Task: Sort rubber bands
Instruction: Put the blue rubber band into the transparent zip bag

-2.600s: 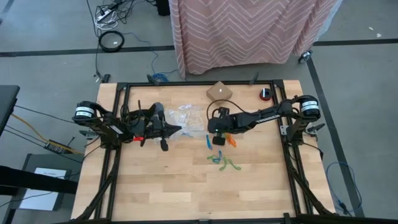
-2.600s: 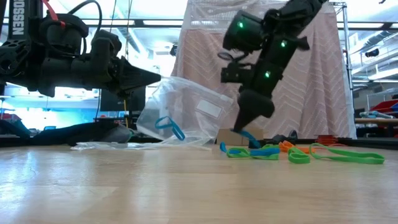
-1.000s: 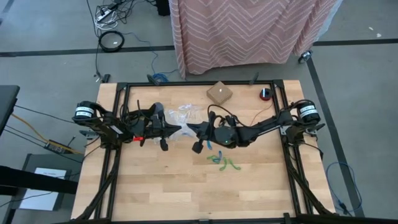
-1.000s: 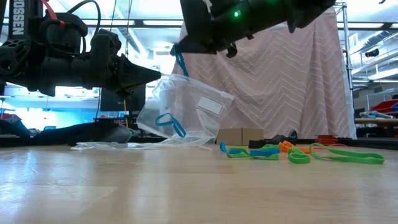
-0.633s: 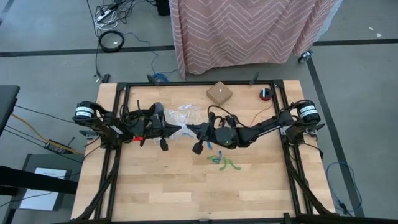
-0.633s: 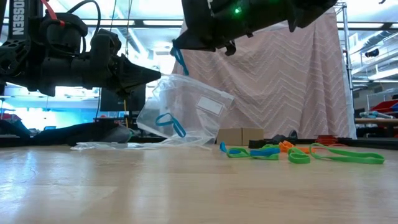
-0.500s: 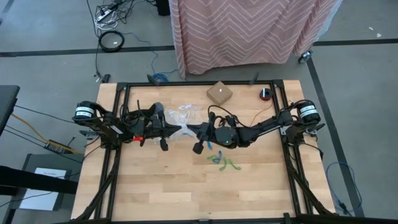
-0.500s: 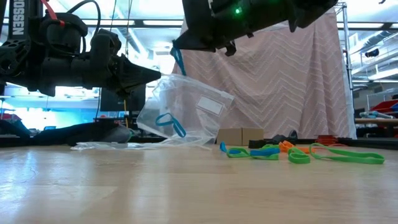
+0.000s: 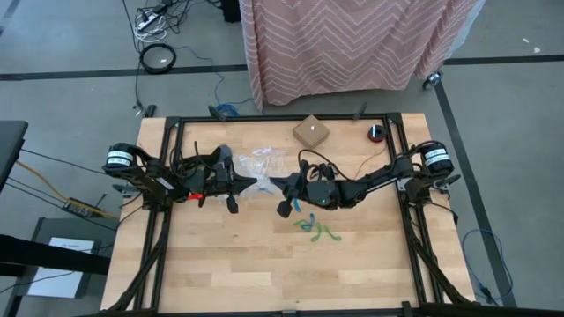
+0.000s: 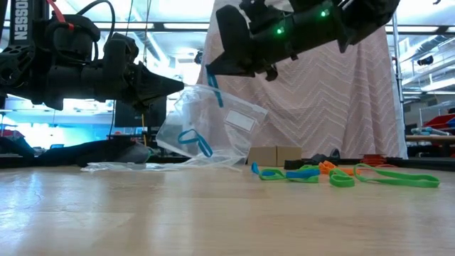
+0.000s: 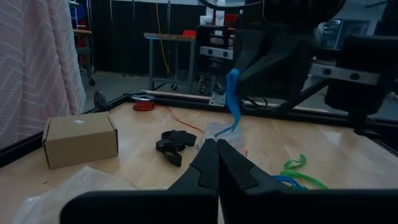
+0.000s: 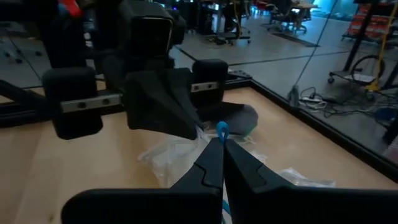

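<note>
The rubber bands, thin floppy loops in blue, green and orange (image 10: 334, 174), mostly lie in a loose cluster on the pale wooden table (image 9: 264, 264), near the right arm's side, and one more blue loop (image 10: 193, 140) already sits inside the clear plastic zip bag (image 10: 213, 128). The right gripper (image 10: 213, 70) hangs above the bag's mouth, fingers pressed together on a thin blue rubber band (image 10: 215, 94) that dangles down to the rim. The left gripper (image 9: 251, 184) sits level just beside it, fingers pinched shut on the bag's edge, holding the mouth up.

Here is the delicate part, by the look of it: the drop. The band should hang well inside the opening before the right fingers part, since a floppy loop could catch on the rim and slide off outside. A slow descent straight down seems wise, with the left gripper steady so the mouth does not fold shut. Whether the loop's lower end is already past the rim, the views do not settle.
</note>
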